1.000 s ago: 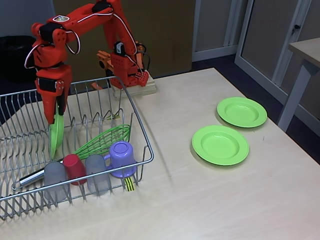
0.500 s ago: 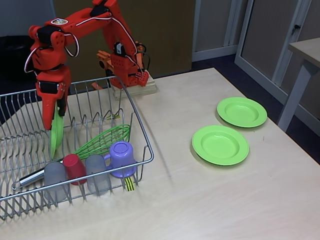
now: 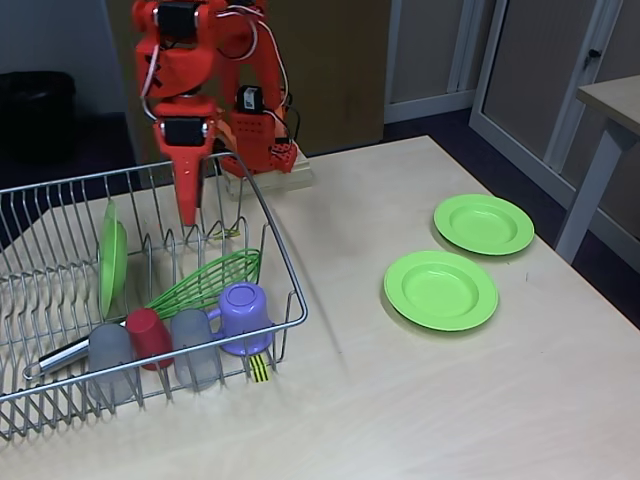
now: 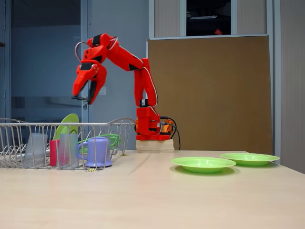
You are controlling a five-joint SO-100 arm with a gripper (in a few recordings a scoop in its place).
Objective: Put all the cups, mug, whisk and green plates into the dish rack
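Dish rack holding cups, two plates outside

Red arm's claw open, empty, above dish rack, two green plates on table

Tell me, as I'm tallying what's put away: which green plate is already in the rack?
The plate standing on edge between the dish rack's dividers at the picture's left. The other two plates lie flat on the table, right of the rack.

Red arm, white cables
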